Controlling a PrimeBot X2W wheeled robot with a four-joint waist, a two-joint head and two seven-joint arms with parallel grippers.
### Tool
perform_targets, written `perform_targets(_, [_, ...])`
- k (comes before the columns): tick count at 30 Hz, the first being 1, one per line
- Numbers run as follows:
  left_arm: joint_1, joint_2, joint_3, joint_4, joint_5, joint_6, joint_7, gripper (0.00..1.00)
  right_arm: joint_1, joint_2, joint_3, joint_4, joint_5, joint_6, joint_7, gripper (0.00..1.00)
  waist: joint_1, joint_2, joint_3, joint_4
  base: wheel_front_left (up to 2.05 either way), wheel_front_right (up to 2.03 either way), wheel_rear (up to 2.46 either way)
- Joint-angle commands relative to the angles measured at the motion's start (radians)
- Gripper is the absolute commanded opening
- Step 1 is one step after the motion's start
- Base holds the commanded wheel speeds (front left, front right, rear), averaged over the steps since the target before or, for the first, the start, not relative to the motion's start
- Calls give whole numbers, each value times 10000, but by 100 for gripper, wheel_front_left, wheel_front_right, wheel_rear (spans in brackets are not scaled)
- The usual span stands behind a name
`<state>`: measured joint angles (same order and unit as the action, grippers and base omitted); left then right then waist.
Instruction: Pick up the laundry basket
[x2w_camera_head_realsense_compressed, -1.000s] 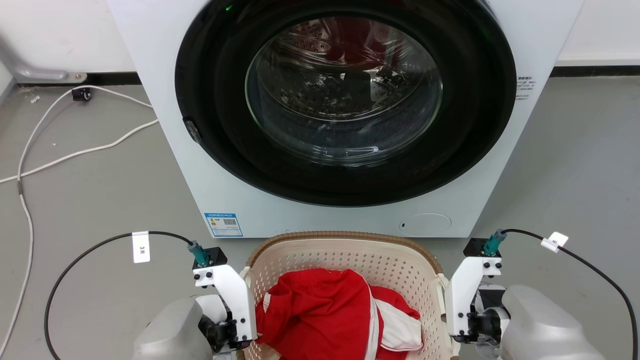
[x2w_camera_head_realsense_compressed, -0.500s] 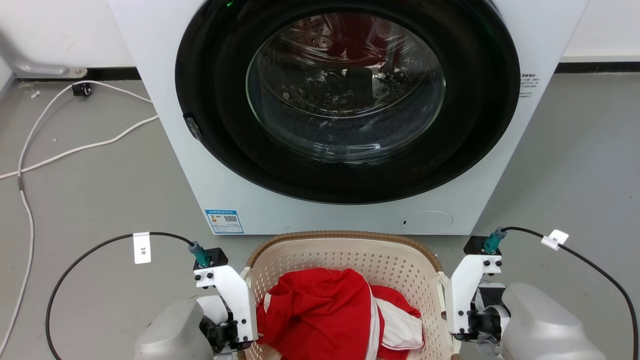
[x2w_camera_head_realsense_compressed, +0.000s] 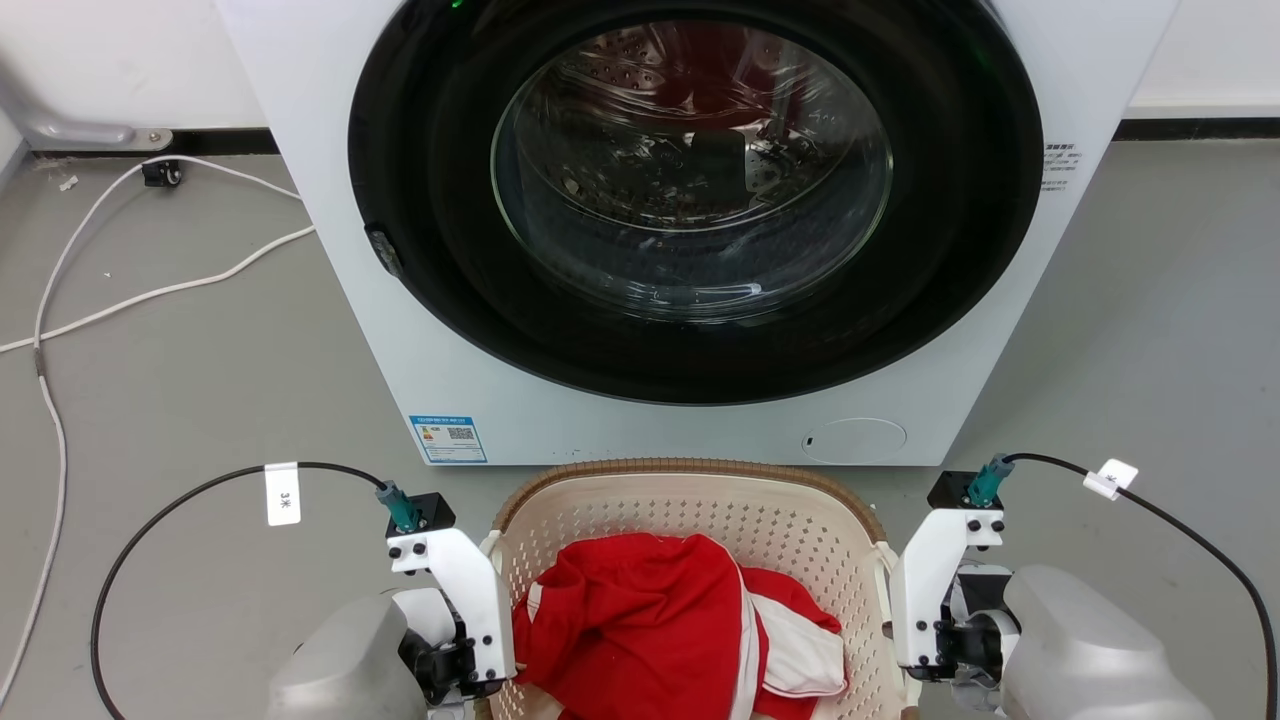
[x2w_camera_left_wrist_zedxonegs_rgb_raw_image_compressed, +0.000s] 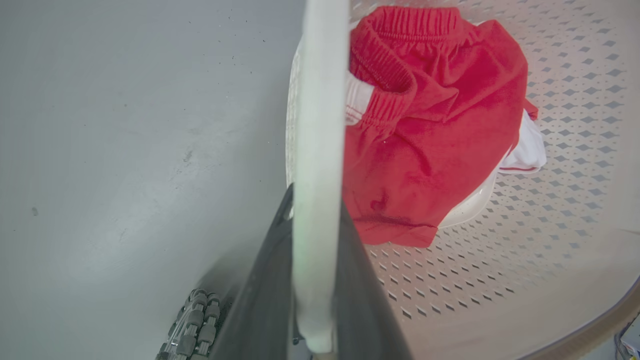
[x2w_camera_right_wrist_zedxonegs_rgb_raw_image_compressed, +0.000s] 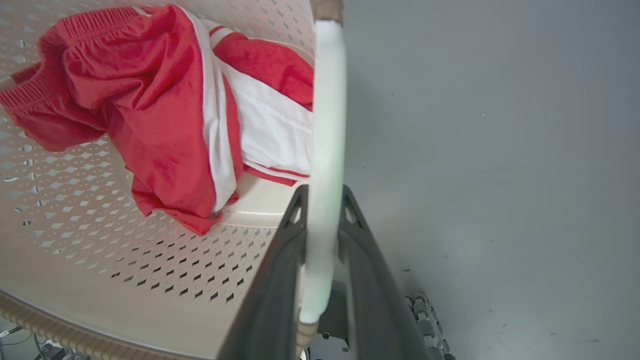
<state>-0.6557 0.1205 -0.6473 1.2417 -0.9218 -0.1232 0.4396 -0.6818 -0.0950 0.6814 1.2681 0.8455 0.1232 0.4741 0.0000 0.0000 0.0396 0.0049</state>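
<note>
Laundry basket (x2w_camera_head_realsense_compressed: 700, 515): cream, perforated, brown rim. It sits directly in front of the washing machine (x2w_camera_head_realsense_compressed: 330, 250), over the grey floor (x2w_camera_head_realsense_compressed: 180, 400); cannot tell whether it rests on the floor.
Contents: red and white clothes (x2w_camera_head_realsense_compressed: 640, 630), bunched.
Left gripper (x2w_camera_left_wrist_zedxonegs_rgb_raw_image_compressed: 317, 197): jaws narrow, clamped on the left white handle (x2w_camera_left_wrist_zedxonegs_rgb_raw_image_compressed: 322, 100).
Right gripper (x2w_camera_right_wrist_zedxonegs_rgb_raw_image_compressed: 324, 192): jaws narrow, clamped on the right white handle (x2w_camera_right_wrist_zedxonegs_rgb_raw_image_compressed: 327, 100).

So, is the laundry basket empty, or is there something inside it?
Not empty: red and white clothes lie crumpled in the laundry basket.
</note>
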Motion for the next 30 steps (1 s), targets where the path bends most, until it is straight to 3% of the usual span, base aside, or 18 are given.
perform_targets(1, [-232,-295,-22,-157,-128,-133,-80,0,-74,363,49,-104,80,137,-34,0,0,0,4,1,0,0,0])
perform_targets(30, [-249,-255,-407,-117,-513,-134,-178,0,-88,412,217,-11,308,138,-62,0,0,0,21,-4,0,0,0])
